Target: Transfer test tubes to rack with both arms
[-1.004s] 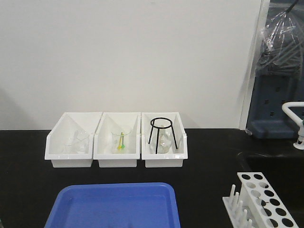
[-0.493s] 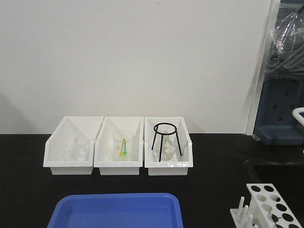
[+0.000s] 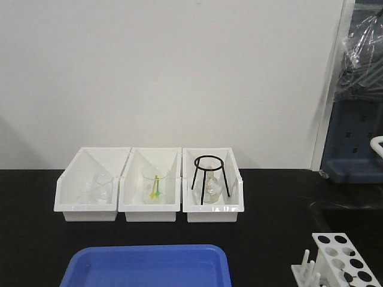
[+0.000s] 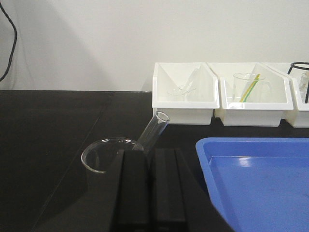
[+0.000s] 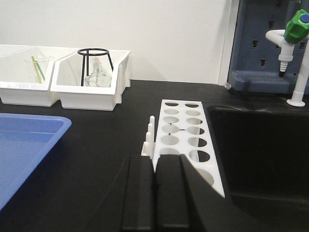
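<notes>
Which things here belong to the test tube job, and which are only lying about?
For the job: test tube, rack, left gripper, right gripper.
Lying about: beaker, white bins, blue tray, tripod ring.

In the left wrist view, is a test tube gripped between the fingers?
No, a clear test tube sticks out at a tilt from the beaker beyond the shut fingers of the left gripper.

test tube (image 4: 153,127): clear glass, slim, tilted, open mouth up and rightward, lower end in beaker | rack (image 5: 186,126): white block, two rows of round holes, side pegs, upright on black bench (image 5: 96,133)
</notes>
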